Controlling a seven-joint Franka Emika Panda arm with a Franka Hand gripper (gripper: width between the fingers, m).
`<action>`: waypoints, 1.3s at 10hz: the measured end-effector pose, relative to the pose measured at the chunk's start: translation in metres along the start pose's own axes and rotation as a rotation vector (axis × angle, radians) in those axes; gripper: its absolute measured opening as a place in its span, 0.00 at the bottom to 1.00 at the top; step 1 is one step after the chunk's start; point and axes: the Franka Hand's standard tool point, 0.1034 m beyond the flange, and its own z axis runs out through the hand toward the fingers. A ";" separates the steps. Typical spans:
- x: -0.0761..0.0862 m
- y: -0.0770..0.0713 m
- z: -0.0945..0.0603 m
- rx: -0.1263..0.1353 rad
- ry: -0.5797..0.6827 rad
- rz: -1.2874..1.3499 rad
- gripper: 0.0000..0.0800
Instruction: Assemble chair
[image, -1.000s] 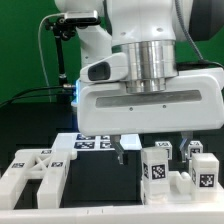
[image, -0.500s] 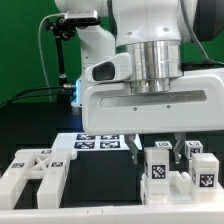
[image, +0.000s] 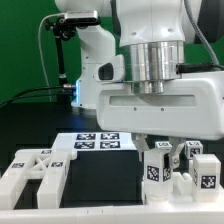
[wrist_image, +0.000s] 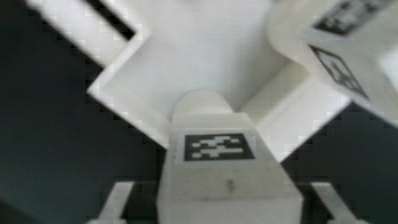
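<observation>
The tool (wrist_image: 217, 205) has shifted toward the exterior view's right, over a chair leg (wrist_image: 217, 145) near the bench's (image: 100, 172) front edge. It seems closed, gripping the leg.

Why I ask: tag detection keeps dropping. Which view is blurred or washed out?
Wrist view: soft all over, the tag on the chair part smeared yet readable, white faces nearly blown out. Exterior view: sharper, marker board tags crisp, the arm bright but not glaring.

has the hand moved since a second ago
Yes, the hand shifted toward the exterior view's right, judged against the marker board.
</observation>
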 end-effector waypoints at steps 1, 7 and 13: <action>0.000 0.000 0.000 0.008 -0.006 0.234 0.36; 0.002 0.001 0.001 0.033 -0.039 0.504 0.69; 0.001 0.004 0.005 0.044 -0.018 -0.287 0.81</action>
